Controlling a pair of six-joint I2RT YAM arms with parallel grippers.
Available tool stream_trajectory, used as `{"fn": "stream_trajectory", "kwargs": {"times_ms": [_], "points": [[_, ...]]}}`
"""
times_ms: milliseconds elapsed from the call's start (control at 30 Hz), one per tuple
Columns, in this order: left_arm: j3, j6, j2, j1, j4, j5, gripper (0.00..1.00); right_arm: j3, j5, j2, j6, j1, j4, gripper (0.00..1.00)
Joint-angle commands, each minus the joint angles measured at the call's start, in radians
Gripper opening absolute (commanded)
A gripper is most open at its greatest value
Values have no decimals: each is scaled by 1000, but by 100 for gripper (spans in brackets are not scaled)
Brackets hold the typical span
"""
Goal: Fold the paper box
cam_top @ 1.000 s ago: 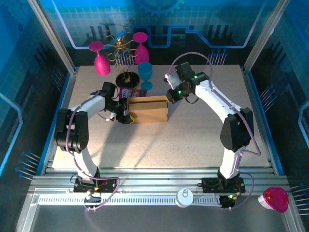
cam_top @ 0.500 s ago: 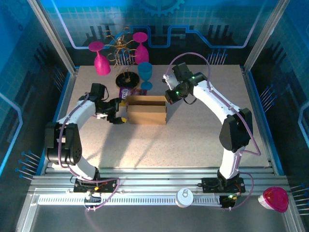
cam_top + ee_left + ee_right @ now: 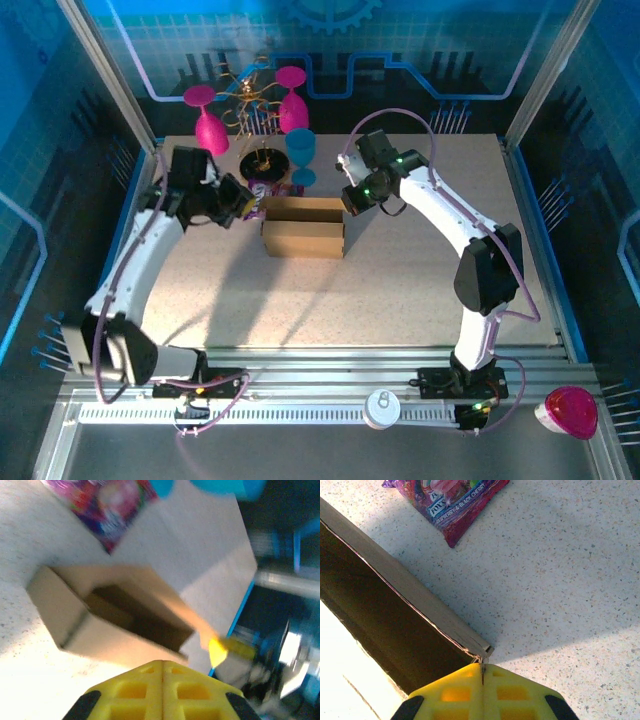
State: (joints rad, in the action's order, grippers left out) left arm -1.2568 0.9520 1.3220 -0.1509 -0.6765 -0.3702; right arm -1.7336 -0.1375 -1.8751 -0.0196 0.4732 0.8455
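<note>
Since a second ago the left arm has swung up and away to the left of the paper box [image 3: 303, 238], and the left gripper [image 3: 238, 203] has gone from wide open to fully closed, its yellow fingers [image 3: 145, 690] pressed together on nothing, clear of the box's left end. That box stands open-topped on the table [image 3: 400, 290], just in front of the purple snack packet [image 3: 276, 188]; the right gripper [image 3: 349, 198] is closed too, pinching the cardboard at the box's far right corner
</note>
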Motion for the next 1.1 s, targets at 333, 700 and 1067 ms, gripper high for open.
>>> {"fn": "stream_trajectory", "kwargs": {"times_ms": [333, 700, 1067], "points": [[321, 30, 62, -264, 350, 11, 0, 12, 4, 27, -5, 23, 3, 0], [239, 60, 220, -268, 468, 56, 3, 24, 29, 46, -27, 43, 7, 0], [188, 85, 288, -279, 514, 54, 4, 31, 62, 41, -160, 65, 14, 0]]}}
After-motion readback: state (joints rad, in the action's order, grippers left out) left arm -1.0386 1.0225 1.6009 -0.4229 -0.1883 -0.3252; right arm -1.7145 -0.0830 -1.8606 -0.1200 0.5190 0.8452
